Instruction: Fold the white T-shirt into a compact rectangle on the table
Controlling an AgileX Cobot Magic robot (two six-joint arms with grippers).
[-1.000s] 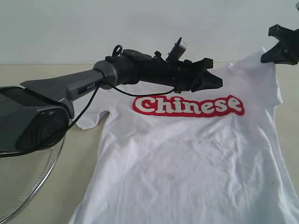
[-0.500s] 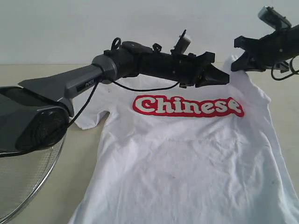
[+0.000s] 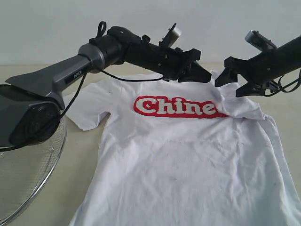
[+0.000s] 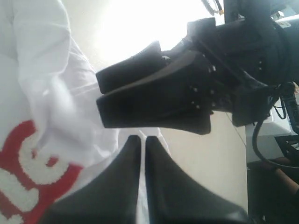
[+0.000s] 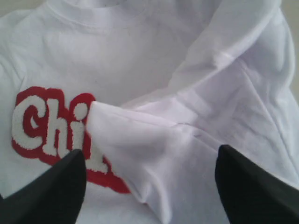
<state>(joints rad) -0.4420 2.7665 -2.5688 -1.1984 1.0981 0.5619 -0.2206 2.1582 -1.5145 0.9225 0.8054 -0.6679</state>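
**A:** White short-sleeved cotton T-shirt (image 3: 178,160): where is it lying?

**B:** Front up on the flat pale beige desk (image 3: 291,127), collar at the far side, hem toward the camera. The shoulder on the right of the exterior view is folded inward as a loose flap (image 3: 237,106). It covers the end of the red chest banner (image 3: 174,106), so the lettering reads only "Chine".

**A:** And the left tool (image 3: 203,76)?

**B:** Its black fingers (image 4: 126,177) are pressed together. It hangs over the collar area. Whether any cloth is caught between them, I cannot tell.

**A:** The right tool (image 3: 233,84)?

**B:** Spread wide, gripping nothing. In the right wrist view its two dark fingertips (image 5: 60,182) stand well apart, with the crumpled flap lying below and between them. In the exterior view it faces the left tool, the two tips near each other but apart.

**A:** Anything else on the desk?

**B:** A round wire-mesh basket (image 3: 28,179) sits at the near left, beside the shirt's lower edge and partly under the left arm's grey body.
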